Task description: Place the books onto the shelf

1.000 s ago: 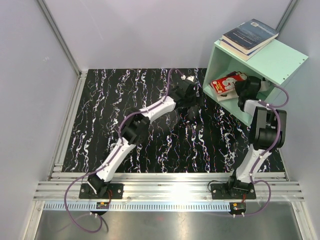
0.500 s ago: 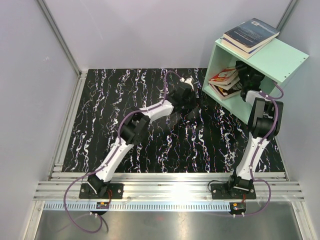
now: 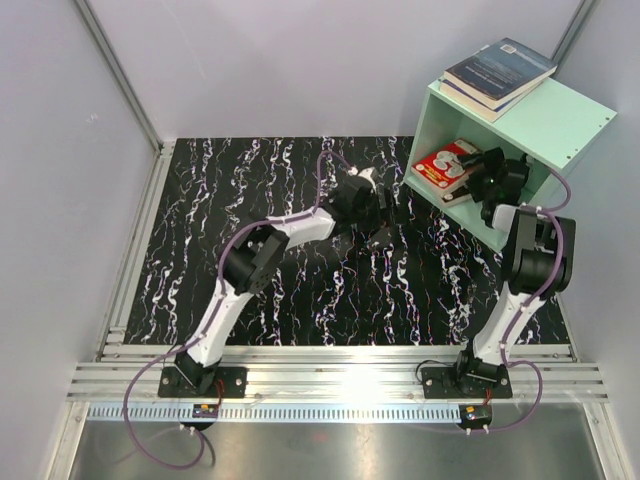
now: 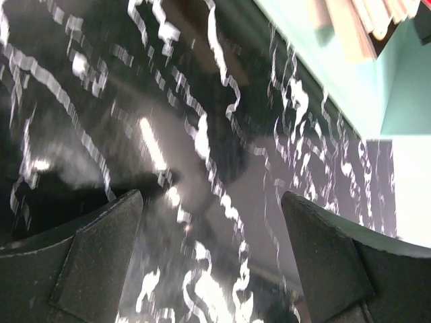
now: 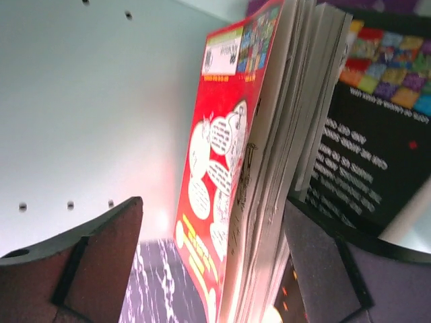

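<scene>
Black fingers (image 5: 101,262) of the right claw (image 5: 214,202) stood wide apart on my wrist feed, gripping nothing. A bundle of books ran up between them. The left finger was clear of the nearest cover, with bare space between. The right finger sat just beside the far side of the bundle, and I could not tell whether it touched.

The nearest one was the red book (image 5: 215,182), with white circles on its cover. That cover faced the pale inner wall of the shelf (image 5: 87,101), which was dotted with small peg holes. Pressed against the red book's back were pale page edges, and beyond them a black book (image 5: 363,155) with white lettering and a patch of coloured squares.

From the overhead camera I saw this claw reached into the open face of the mint-green box. The red book lay tilted just inside the opening, with a darker edge showing under it. On the box's roof rested a dark blue book (image 3: 500,65), stacked on another one.

The left claw (image 4: 212,195) was also spread wide and held nothing. It hung low over the black, white-veined table (image 3: 300,290), near the shelf's front corner.
</scene>
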Motion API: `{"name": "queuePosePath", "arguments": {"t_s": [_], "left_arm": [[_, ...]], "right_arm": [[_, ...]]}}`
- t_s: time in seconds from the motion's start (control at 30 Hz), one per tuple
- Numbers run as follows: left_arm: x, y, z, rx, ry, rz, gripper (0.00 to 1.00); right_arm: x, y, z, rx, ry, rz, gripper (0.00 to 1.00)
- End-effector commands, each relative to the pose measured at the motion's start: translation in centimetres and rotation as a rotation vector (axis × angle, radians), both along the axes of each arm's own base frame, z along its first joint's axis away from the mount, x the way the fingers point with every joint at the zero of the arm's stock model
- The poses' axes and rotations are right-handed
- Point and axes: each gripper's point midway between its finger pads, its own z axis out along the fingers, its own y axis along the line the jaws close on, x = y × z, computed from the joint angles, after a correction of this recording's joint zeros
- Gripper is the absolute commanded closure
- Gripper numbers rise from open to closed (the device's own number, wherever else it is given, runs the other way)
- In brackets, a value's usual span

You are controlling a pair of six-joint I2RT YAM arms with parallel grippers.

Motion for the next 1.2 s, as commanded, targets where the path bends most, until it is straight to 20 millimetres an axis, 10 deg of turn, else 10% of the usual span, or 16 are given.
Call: {"name": "queuePosePath", "arguments": {"t_s": [0.0, 0.43, 0.5, 0.53, 0.57, 1.17], "left_arm": [[-3.5, 2.3, -3.0, 0.099, 0.106, -0.013, 0.11], [-7.4, 5.9, -1.5, 0.129, 0.104, -0.019, 0.12], [-8.0, 6.5, -1.9, 0.142, 0.111, -0.021, 0.12], [-8.1, 6.7, -1.5, 0.139, 0.107, -0.022, 0.12], [-8.3, 6.9, -1.5, 0.14, 0.108, -0.022, 0.12], [-13.3, 11.3, -5.2, 0.206, 0.167, -0.043, 0.13]], "right_arm": [[-2.7, -0.7, 1.1, 0.054, 0.039, -0.019, 0.09], [-10.8, -2.0, 4.8, -0.094, 0.092, -0.17, 0.13], [-12.3, -2.8, 4.1, -0.109, 0.134, -0.235, 0.3], [-12.7, -3.0, 3.7, -0.107, 0.15, -0.252, 0.8], [-12.8, -3.2, 3.4, -0.11, 0.165, -0.26, 0.99], [-11.7, -7.2, -1.8, -0.248, 0.531, -0.462, 1.0]]}}
